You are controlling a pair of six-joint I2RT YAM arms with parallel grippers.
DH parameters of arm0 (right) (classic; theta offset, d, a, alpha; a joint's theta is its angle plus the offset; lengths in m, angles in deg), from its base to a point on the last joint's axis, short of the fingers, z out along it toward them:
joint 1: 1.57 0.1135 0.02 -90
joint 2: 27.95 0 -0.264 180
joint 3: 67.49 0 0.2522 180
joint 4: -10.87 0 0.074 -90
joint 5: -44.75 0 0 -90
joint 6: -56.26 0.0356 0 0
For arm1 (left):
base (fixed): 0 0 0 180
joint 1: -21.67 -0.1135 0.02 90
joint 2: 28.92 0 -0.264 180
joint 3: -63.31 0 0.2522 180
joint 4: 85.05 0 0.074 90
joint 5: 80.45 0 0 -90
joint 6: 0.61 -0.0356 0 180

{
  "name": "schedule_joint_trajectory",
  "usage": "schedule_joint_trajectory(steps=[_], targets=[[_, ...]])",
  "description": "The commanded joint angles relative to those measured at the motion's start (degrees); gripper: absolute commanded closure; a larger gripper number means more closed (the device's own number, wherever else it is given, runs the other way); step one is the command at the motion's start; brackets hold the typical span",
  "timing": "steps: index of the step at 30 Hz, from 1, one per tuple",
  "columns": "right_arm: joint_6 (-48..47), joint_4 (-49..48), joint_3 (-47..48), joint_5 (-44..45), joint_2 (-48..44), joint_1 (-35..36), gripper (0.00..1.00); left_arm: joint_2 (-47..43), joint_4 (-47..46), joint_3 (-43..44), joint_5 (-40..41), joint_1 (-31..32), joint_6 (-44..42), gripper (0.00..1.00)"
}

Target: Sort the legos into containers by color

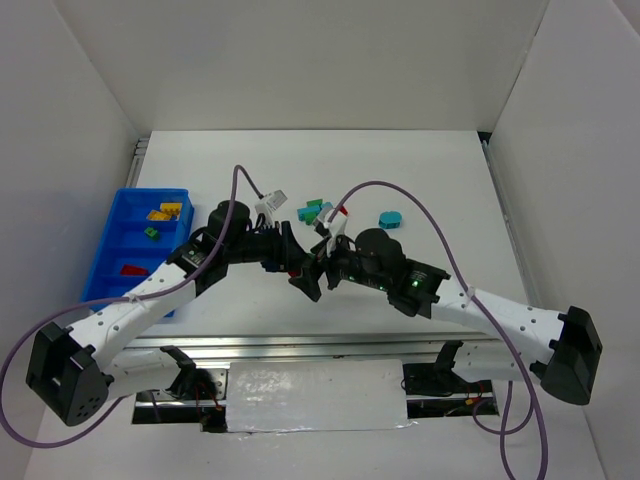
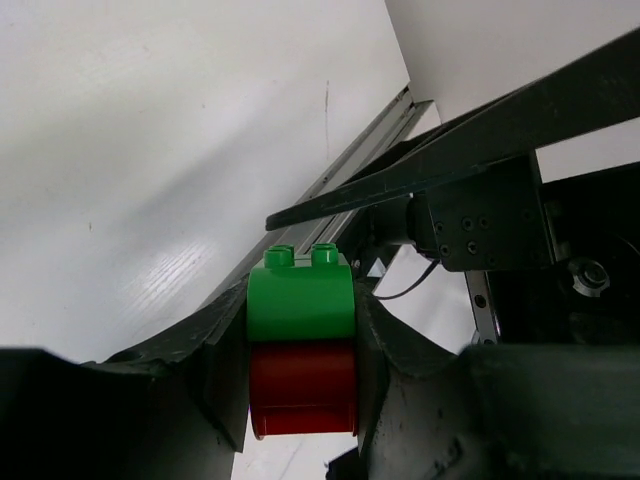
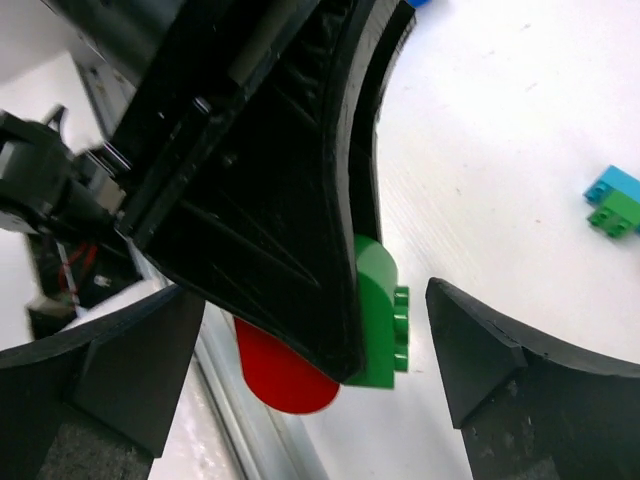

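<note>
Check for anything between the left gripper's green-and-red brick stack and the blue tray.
The right gripper's open fingers straddle the green-and-red brick stack clamped in the left gripper. Toward the blue tray, the top view shows no loose brick in the way, only the left arm itself.

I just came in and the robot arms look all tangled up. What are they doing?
They are sorting toy bricks by colour. The left gripper pinches a green brick stuck to a red brick, between the two arms. The right gripper stands open on either side of them. Some bricks already lie in the blue tray; more wait on the table.
</note>
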Motion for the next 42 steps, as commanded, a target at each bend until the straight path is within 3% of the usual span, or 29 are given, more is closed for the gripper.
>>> schedule_joint_trajectory(steps=[1, 5, 10, 11, 17, 22, 34, 42], targets=[[3.2, -6.1, -0.7, -1.8, -2.3, 0.1, 0.0, -2.0, -4.2, 1.1, -2.1, 0.7, -3.5, 1.0], [3.3, -1.4, -2.5, -11.8, -8.0, -6.3, 0.0, -2.5, -0.1, 3.8, -1.2, 0.6, -10.5, 1.0], [5.1, 1.7, -4.1, -42.7, -14.2, -19.8, 0.0, -2.6, 4.9, 7.0, -6.3, 0.4, -20.8, 1.0], [5.4, 2.2, -4.2, -44.4, -15.3, -20.8, 0.0, -3.3, 5.3, 7.0, -7.6, 0.3, -23.0, 1.0], [8.3, 0.3, -4.0, -47.4, -12.7, -22.0, 0.03, -7.8, -4.3, 3.4, -20.6, 0.6, -22.3, 1.0], [16.0, -11.9, -5.2, -55.3, -9.4, -21.9, 0.17, -10.2, -8.7, 1.3, -25.7, 0.8, -20.6, 1.0], [20.7, -20.1, -4.7, -54.6, -7.7, -18.3, 0.28, -8.3, -11.4, 1.2, -26.6, 1.9, -18.5, 1.0], [22.0, -24.9, -4.5, -53.4, -4.3, -16.3, 0.41, -8.6, -12.5, 0.2, -27.6, 2.3, -17.8, 1.0]])
